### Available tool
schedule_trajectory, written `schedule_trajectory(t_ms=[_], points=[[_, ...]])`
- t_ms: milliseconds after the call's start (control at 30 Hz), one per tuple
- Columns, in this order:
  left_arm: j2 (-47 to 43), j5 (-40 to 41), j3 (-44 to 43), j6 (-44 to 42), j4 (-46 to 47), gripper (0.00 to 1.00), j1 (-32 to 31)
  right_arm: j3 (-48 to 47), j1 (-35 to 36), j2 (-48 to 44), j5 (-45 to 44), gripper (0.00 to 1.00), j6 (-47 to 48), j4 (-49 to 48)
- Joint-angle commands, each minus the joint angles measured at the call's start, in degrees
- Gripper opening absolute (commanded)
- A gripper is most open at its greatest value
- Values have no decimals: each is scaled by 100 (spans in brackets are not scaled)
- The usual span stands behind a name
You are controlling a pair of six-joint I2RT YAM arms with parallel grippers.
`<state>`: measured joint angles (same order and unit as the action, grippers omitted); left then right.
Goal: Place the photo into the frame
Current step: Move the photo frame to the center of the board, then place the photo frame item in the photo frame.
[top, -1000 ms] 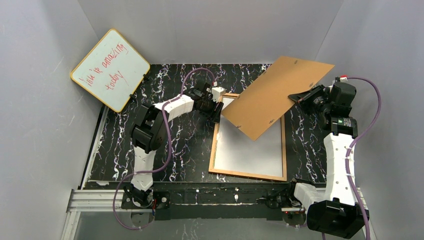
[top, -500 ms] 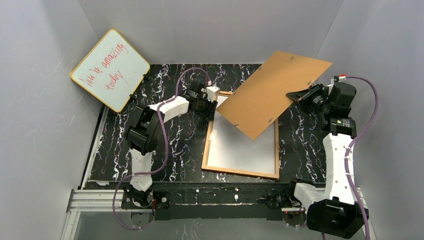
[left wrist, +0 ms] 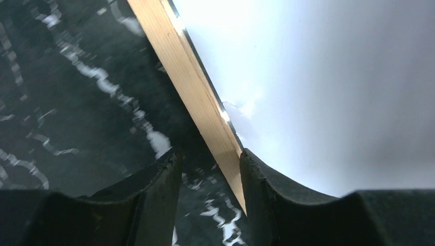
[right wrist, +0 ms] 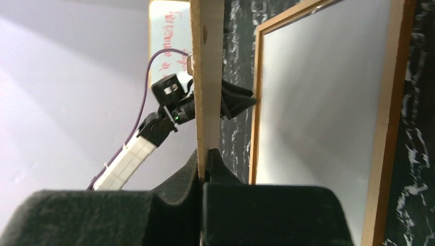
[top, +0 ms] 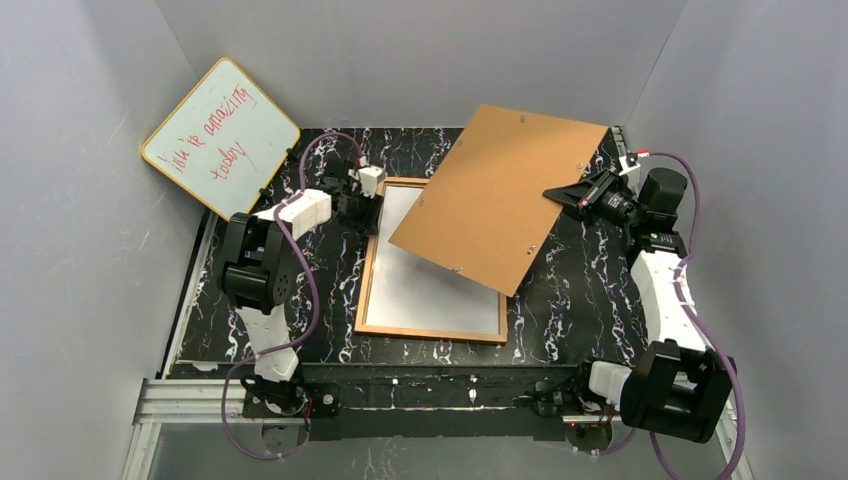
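right gripper holds the back off an open frame, no print in sight

right gripper (right wrist: pixel 203 163) is clamped tight on the edge of the plain brown fibreboard backing board (top: pixel 500 195), holding it tilted in the air over the far right part of the large thin-edged orange-brown wooden frame (top: pixel 366 272). that frame lies flat on the black marbled table (top: pixel 560 300). inside it a pale, blank surface (top: pixel 430 285) faces up; i cannot tell whether that is the clear pane or the plain reverse of a sheet.

left gripper (left wrist: pixel 209 160) stands at the frame's far left corner, its two fingers astride the wooden rail, one on the outer side and one over the pale inside. whether they pinch the rail or only straddle it cannot be told.

the photo itself, a print of a room scene, does not show in any view. a yellow-edged whiteboard with red handwriting (top: pixel 222 138) leans against the wall well to the left of the frame.

by my reading the step in hand is closing: the back is off and the frame steadied. next the backing board must be lowered onto the frame.
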<state>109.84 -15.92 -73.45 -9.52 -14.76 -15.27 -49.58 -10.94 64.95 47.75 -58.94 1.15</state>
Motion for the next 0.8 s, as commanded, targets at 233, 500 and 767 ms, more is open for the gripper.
schedule_trajectory(t_ms=[233,500,767], points=[[-1371,-505,-226,-881,-1594,83,626,-237,1084,769,1479,1,-143,-2150],[-1463,-824,-898,-1308,-2689,98,743,-106,1401,1316,2084,1,-425,-3000],[-1448,-626,-1510,-1861,-3268,98,815,177,1508,1534,1857,1,-662,-3637]])
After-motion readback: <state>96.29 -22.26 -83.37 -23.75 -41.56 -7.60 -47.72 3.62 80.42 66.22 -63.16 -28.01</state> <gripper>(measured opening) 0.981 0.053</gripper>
